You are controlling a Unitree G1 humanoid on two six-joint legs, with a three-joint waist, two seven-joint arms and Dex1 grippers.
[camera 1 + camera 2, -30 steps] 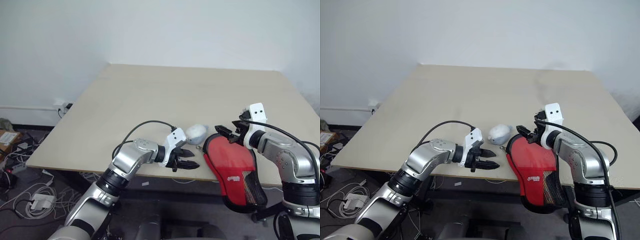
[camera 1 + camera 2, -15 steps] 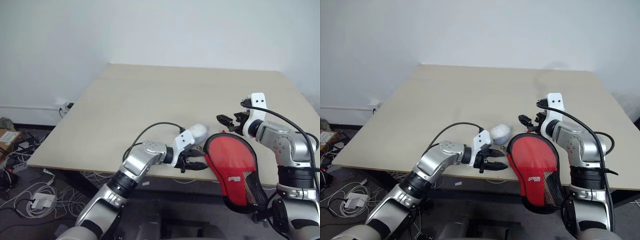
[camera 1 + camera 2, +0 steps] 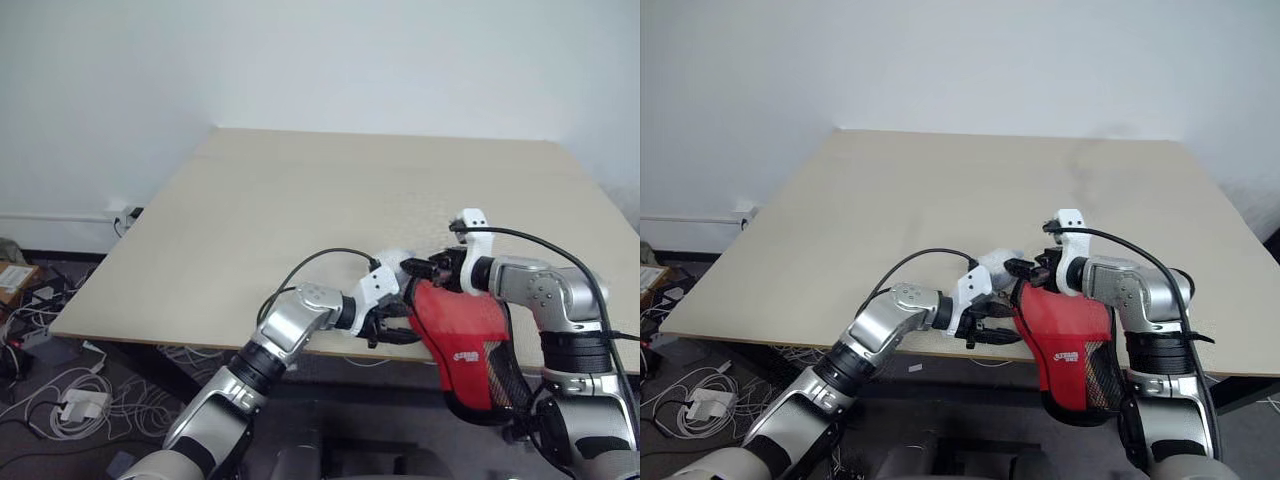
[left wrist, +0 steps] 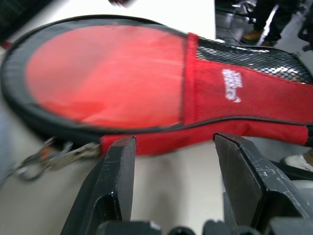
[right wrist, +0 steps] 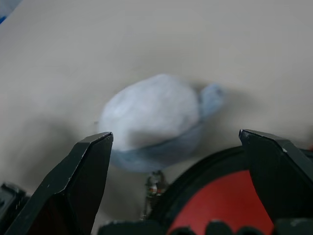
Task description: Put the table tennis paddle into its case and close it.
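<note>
The case (image 4: 161,93) sits at the table's (image 3: 300,190) near edge, handle end overhanging. Left gripper (image 4: 181,171) spread beside its rim, right gripper (image 5: 181,161) spread wide over its top. I'd pin the fabric first, then pull the zipper pull (image 4: 44,159).

A small white logo (image 4: 231,85) is printed on the red fabric of the case (image 4: 146,93), beside its black mesh patch (image 4: 254,54). Its letters cannot be made out. No other text, number or sign is legible anywhere.
</note>
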